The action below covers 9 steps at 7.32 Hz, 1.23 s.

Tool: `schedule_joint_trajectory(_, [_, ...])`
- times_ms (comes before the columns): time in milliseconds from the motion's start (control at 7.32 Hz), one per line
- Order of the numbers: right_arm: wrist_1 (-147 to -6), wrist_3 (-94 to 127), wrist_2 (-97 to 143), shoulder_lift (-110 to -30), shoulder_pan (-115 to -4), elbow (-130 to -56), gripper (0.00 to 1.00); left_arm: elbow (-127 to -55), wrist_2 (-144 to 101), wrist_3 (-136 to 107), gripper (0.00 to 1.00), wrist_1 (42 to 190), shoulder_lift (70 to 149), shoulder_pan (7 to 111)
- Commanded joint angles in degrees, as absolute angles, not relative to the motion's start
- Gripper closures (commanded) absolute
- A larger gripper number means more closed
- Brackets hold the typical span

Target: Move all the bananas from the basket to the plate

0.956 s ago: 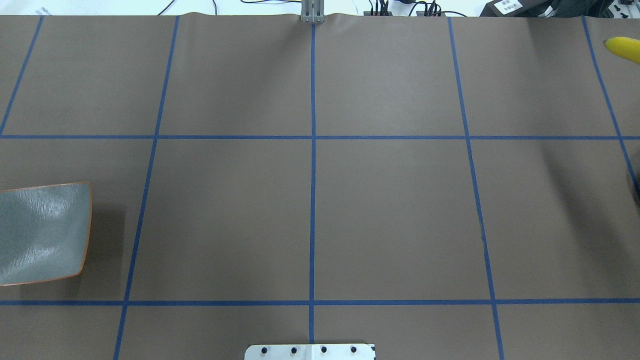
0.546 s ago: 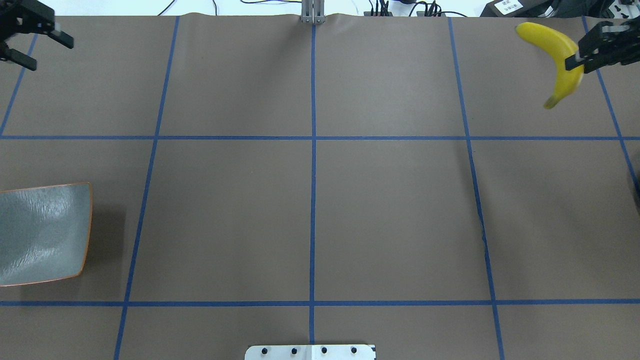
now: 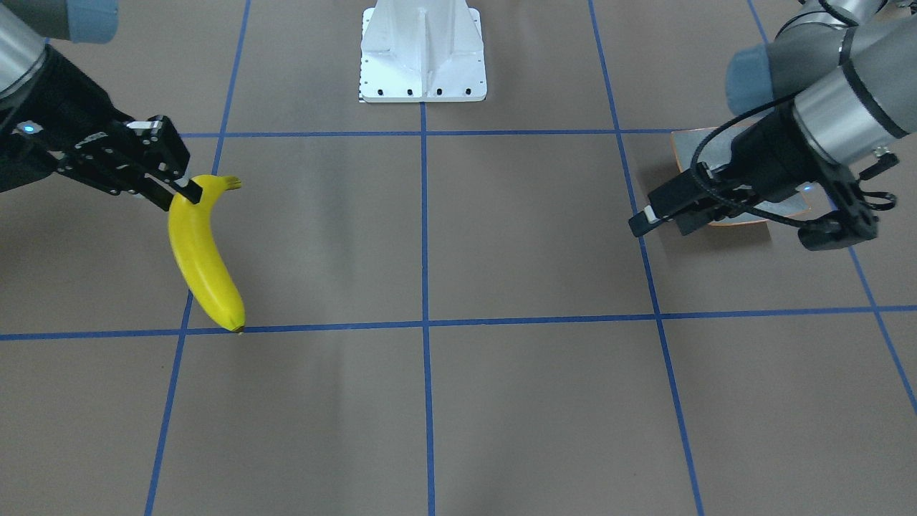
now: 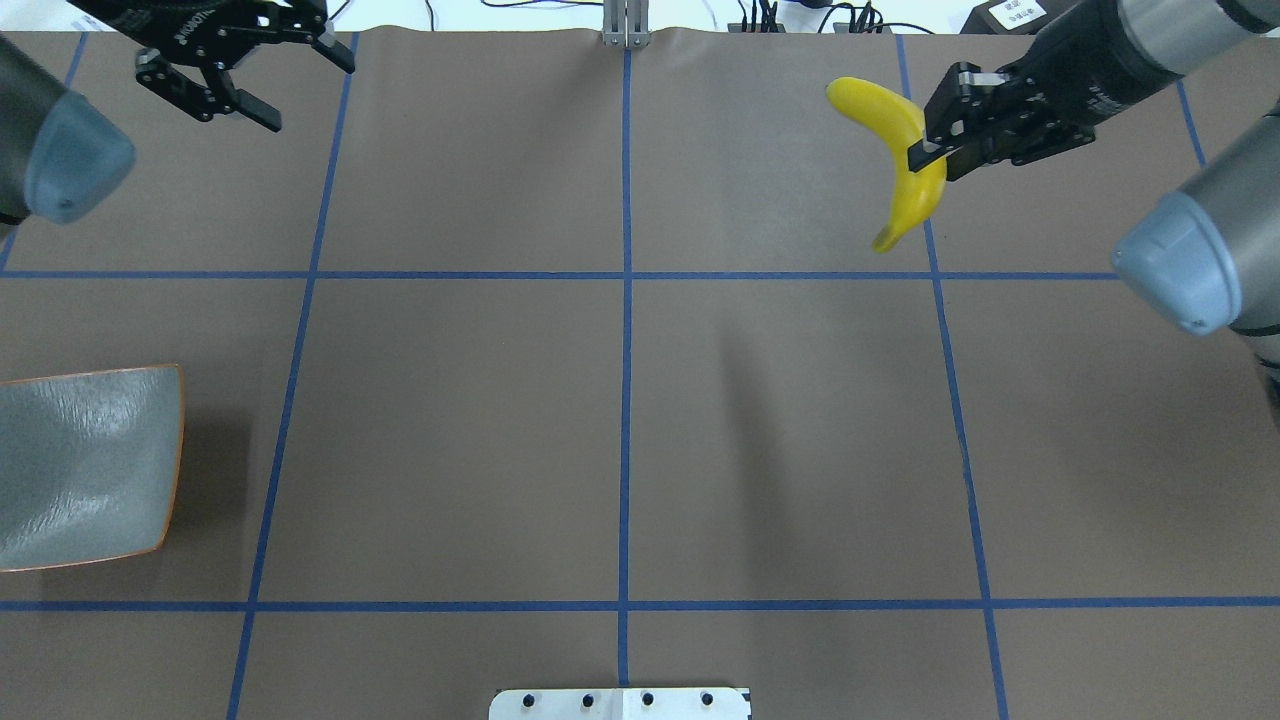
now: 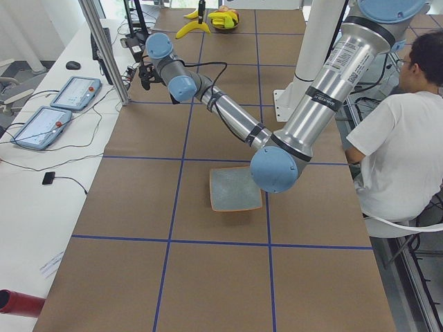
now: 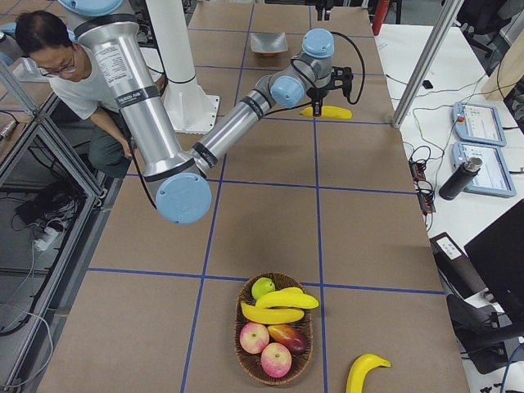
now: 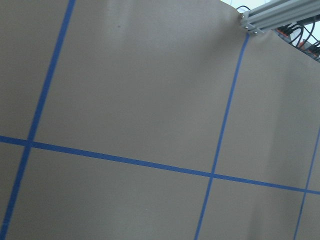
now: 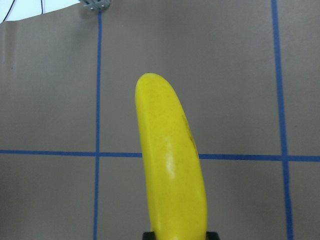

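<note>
Fingers of the right gripper (image 4: 925,157) are clamped on the held banana (image 4: 882,105) toward its stem end, so most of its length hangs free, clear of the table and far across it from the plate (image 4: 90,470). My worry is that with such an off-centre pinch, a fast swing toward the plate could let the fruit pivot or slide out. The left gripper (image 4: 312,97) hangs spread open and empty, nearer the plate. If I try a handover, a mistimed release drops it. The fruit is bright yellow, smooth, curved and dark-tipped, with one faint brown streak. More bananas (image 6: 274,307) lie in the basket (image 6: 304,364), farthest from the plate.
</note>
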<state>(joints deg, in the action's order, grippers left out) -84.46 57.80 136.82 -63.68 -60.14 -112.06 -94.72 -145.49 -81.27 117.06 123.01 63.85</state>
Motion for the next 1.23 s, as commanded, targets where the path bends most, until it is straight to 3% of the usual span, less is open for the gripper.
schedule_joint_trajectory(0, [-84.46, 62.04, 133.87, -59.69, -54.43, -112.06, 1.00, -93.96, -135.50, -96.62, 0.01, 128.03, 126.10, 55.85])
schedule_joint_trajectory(546, [-84.11, 65.19, 129.93, -55.73, -49.06, -112.06, 1.00, -93.96, -129.46, -111.59, 0.01, 128.41, 133.84, 50.01])
schedule_joint_trajectory(1092, [-84.11, 67.85, 126.83, -52.21, -46.14, -112.15, 1.00, -90.90, -123.85, -118.90, 0.01, 132.87, 136.66, 47.03])
